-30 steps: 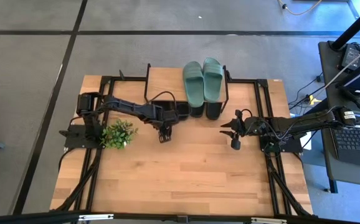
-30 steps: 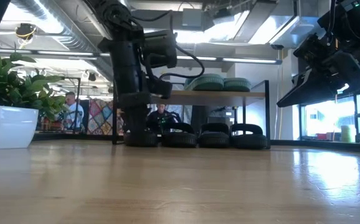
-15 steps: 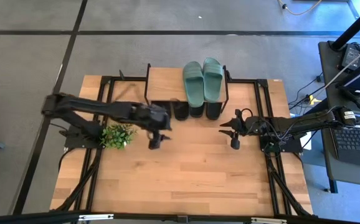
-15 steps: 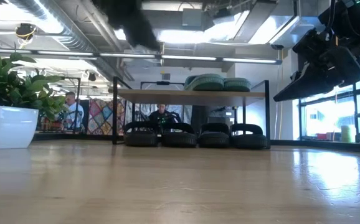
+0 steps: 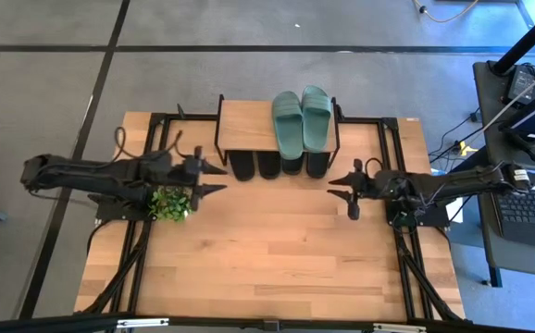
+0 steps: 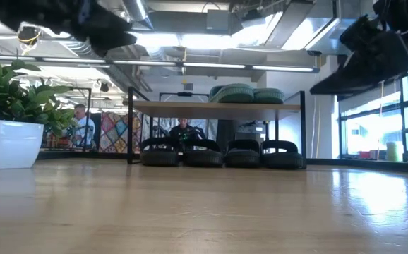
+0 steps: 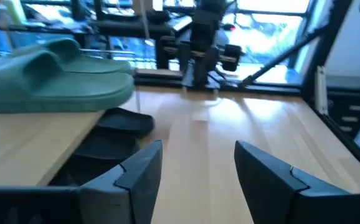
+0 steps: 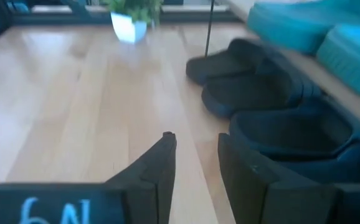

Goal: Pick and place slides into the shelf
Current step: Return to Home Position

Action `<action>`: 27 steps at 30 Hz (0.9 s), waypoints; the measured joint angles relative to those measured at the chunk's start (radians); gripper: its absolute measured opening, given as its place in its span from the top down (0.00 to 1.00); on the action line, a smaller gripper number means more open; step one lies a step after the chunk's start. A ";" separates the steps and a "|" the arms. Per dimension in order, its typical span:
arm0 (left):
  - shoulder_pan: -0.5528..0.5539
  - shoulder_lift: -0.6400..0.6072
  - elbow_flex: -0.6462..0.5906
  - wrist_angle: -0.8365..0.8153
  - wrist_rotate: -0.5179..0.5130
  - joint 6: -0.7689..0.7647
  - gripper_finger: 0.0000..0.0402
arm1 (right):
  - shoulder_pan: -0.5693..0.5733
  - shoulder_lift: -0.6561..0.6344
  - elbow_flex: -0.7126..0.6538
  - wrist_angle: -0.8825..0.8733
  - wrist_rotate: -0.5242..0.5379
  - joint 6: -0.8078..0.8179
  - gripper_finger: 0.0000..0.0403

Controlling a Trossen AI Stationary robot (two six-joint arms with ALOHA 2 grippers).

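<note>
Green slides [image 5: 301, 118]: I see them atop shelf [image 5: 244, 125]; black slides [image 5: 277, 165] beneath.
Left gripper [image 5: 219, 179]: wide, mid-left.
Right gripper [image 5: 334, 188]: narrow gap, mid-right.

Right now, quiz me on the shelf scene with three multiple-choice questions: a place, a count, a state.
1. Where are the sage-green slides? A. Under the shelf. B. On the shelf's plank top. C. On the tabletop.
2. How many black slides sit under the shelf? A. Two. B. Three. C. Four.
3. The left gripper is: A. shut on a black slide. B. open and empty. C. shut on a green slide.
Answers: 1 B, the high view shows them on the plank. 2 C, the low view shows four in a row. 3 B, its fingers are spread around nothing; the right gripper hovers open right of the shelf.
</note>
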 joint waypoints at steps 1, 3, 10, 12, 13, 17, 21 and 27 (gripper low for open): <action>0.000 -0.031 -0.019 -0.001 -0.013 -0.003 0.52 | 0.000 -0.019 0.000 -0.003 0.000 -0.004 0.70; 0.000 -0.088 -0.052 0.000 -0.029 -0.013 0.52 | 0.000 -0.059 -0.001 -0.025 0.000 -0.007 0.70; 0.000 -0.221 -0.158 -0.003 -0.066 0.000 0.52 | 0.000 -0.259 -0.136 0.001 0.000 0.048 0.70; 0.000 -0.270 -0.186 0.000 -0.067 0.001 0.52 | 0.000 -0.323 -0.158 -0.002 0.000 0.050 0.70; 0.000 -0.296 -0.201 -0.001 -0.068 0.001 0.52 | 0.000 -0.356 -0.166 -0.003 0.000 0.035 0.70; 0.000 -0.400 -0.247 -0.030 -0.098 0.001 0.52 | 0.000 -0.473 -0.175 -0.077 0.000 0.007 0.70; 0.000 -0.497 -0.283 -0.055 -0.112 0.001 0.52 | 0.000 -0.557 -0.157 -0.143 -0.002 -0.019 0.70; 0.000 -0.620 -0.291 -0.160 -0.180 0.008 0.52 | 0.000 -0.616 -0.135 -0.222 0.011 -0.019 0.70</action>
